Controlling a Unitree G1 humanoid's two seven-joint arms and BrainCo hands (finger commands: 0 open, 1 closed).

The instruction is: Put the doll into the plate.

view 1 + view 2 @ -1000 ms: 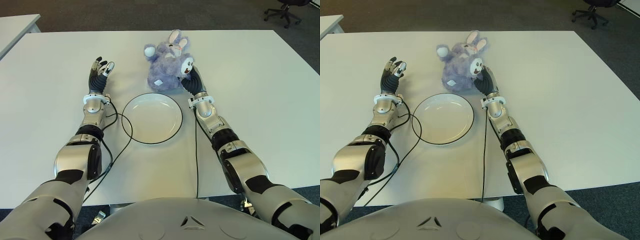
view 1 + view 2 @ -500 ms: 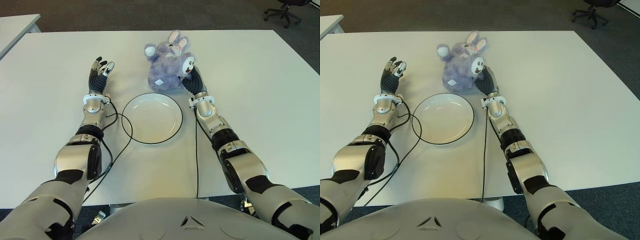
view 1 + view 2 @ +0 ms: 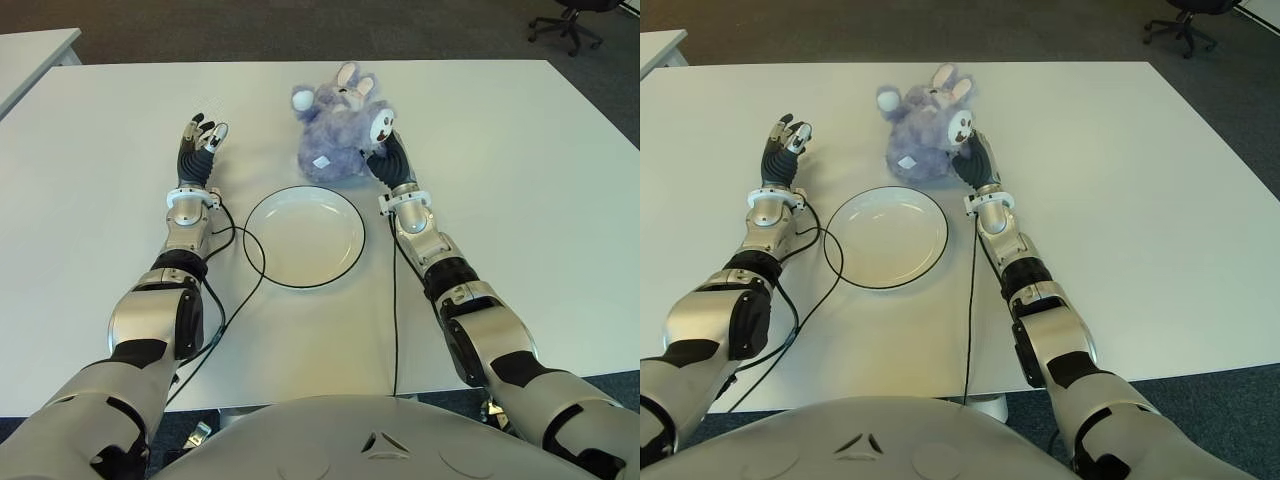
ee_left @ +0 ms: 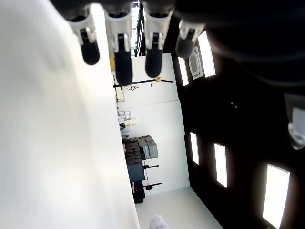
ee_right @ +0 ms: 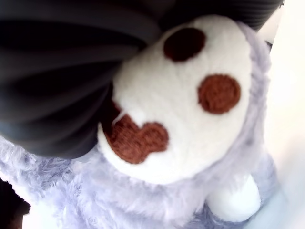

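Observation:
The doll (image 3: 335, 135) is a purple plush rabbit with white foot soles, on the table just beyond the plate. A white plate (image 3: 305, 240) with a dark rim sits in the middle in front of me. My right hand (image 3: 385, 150) is at the doll's right side, shut on one of its feet. In the right wrist view the dark fingers (image 5: 57, 95) wrap the white sole with brown pads (image 5: 190, 105). My left hand (image 3: 200, 140) shows left of the plate with its fingers (image 4: 121, 52) spread and holding nothing.
The white table (image 3: 500, 150) stretches wide on both sides. Black cables (image 3: 245, 270) loop from the left arm along the plate's left rim, and another runs down beside the right forearm. An office chair (image 3: 570, 20) stands on the floor at the far right.
The doll has shifted slightly up and to the right with my right hand on its foot. The left hand has not moved.

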